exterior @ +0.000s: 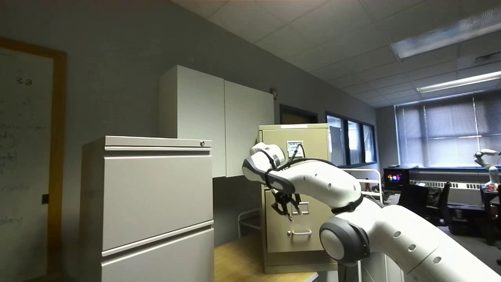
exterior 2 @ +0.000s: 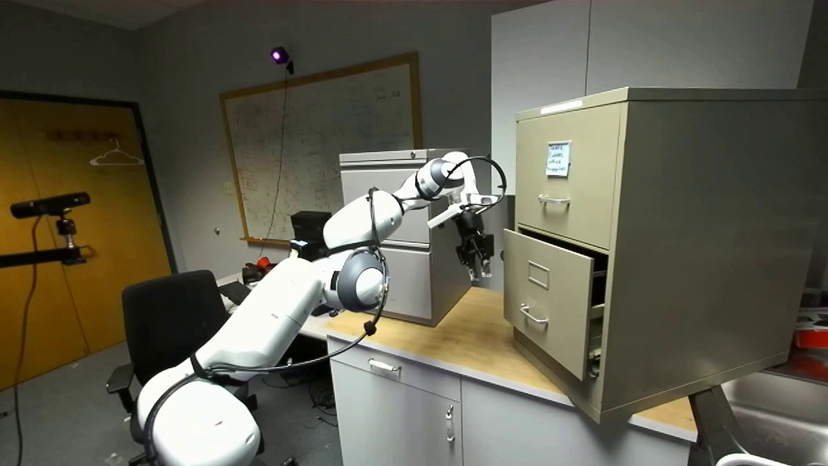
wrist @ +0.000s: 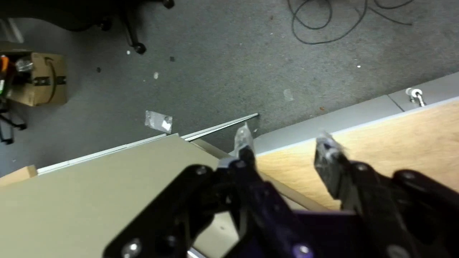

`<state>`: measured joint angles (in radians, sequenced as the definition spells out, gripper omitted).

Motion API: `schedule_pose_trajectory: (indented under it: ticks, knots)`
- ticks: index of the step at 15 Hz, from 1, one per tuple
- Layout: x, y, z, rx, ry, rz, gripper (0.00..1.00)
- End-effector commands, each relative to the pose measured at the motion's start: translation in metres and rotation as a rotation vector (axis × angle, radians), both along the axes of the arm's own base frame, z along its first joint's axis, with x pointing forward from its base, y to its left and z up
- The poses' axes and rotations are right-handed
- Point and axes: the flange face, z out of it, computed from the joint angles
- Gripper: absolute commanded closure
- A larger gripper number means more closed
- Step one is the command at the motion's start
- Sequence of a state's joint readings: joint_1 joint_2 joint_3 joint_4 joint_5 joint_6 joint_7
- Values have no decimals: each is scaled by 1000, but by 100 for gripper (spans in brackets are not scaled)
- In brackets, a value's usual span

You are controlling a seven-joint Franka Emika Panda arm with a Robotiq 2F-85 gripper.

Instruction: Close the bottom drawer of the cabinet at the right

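The tan cabinet (exterior: 295, 132) stands on the counter, and it also shows in an exterior view (exterior 2: 711, 259). Its bottom drawer (exterior 2: 563, 298) is pulled partly out, with a dark gap behind its front. Its front also shows in an exterior view (exterior: 280, 241), with a silver handle and an empty label holder. The upper drawer (exterior 2: 588, 168) is shut. My gripper (exterior 2: 480, 274) points down, apart from the drawer front, at about label-holder height. It also shows in an exterior view (exterior: 295, 216). In the wrist view my gripper (wrist: 285, 136) is open, with nothing between its fingers.
A pale grey cabinet (exterior: 156, 203) stands across the counter (exterior 2: 446, 330) from the drawer front. A white cupboard (exterior: 201, 117) hangs on the wall. A sink (exterior 2: 783, 414) lies beside the tan cabinet. A black chair (exterior 2: 169, 317) stands on the floor.
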<state>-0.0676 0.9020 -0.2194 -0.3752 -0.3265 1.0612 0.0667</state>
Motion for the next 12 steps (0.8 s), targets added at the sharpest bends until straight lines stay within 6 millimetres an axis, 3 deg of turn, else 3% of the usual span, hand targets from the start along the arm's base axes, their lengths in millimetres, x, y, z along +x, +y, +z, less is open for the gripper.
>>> schedule_pose_trajectory:
  ticks: [1,3,6,8,10,12]
  knots:
    - [22,23,-10,-158,7,119,81]
    - [40,31,-17,-231,-26,199,95]
    - [65,29,-24,-307,-109,326,100]
    - [82,12,-29,-362,-190,399,100]
    - [92,-17,-33,-426,-254,450,100]
    - [89,-39,-34,-435,-262,430,100]
